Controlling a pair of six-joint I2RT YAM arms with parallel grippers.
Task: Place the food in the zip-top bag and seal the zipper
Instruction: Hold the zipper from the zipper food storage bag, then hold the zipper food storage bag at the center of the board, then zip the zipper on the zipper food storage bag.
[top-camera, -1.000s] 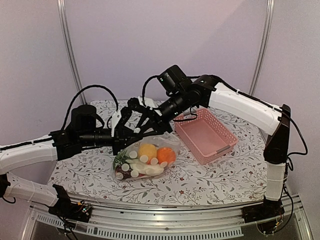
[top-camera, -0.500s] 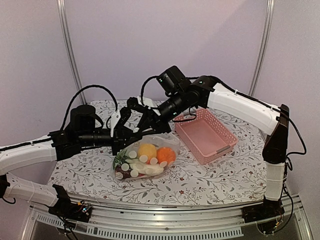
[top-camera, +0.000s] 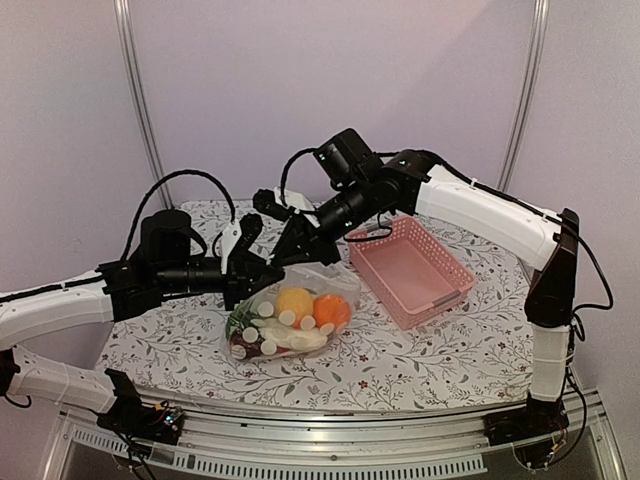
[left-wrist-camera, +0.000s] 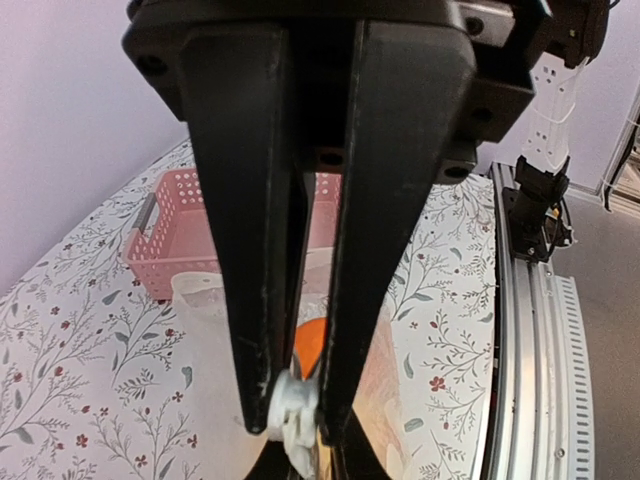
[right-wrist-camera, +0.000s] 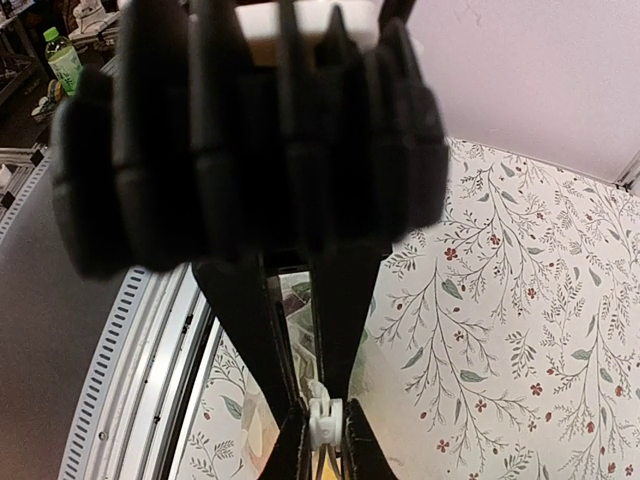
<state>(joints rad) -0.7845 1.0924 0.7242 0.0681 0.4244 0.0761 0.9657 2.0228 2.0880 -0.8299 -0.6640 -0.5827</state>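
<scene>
The zip-top bag (top-camera: 300, 285) lies mid-table, clear and crinkled, and the food (top-camera: 298, 303) is inside it: orange, yellow, white, dark and green pieces. My two grippers meet tip to tip over the bag's far mouth edge. The left gripper (top-camera: 272, 268) comes in from the left. The right gripper (top-camera: 292, 252) reaches down from the right. In the left wrist view the left gripper (left-wrist-camera: 290, 425) pinches a small white piece of the zipper (left-wrist-camera: 289, 405). The right wrist view shows the right gripper (right-wrist-camera: 322, 405) shut on that same white zipper piece (right-wrist-camera: 323, 425).
The pink lattice basket (top-camera: 441, 259) stands to the right of the bag and holds nothing. The flowered tablecloth (top-camera: 430, 350) runs to the metal rail at the near edge. Both arms cross over the table's back half.
The right gripper's jaws have closed in onto the white zipper piece. The left arm and the bag have barely moved.
</scene>
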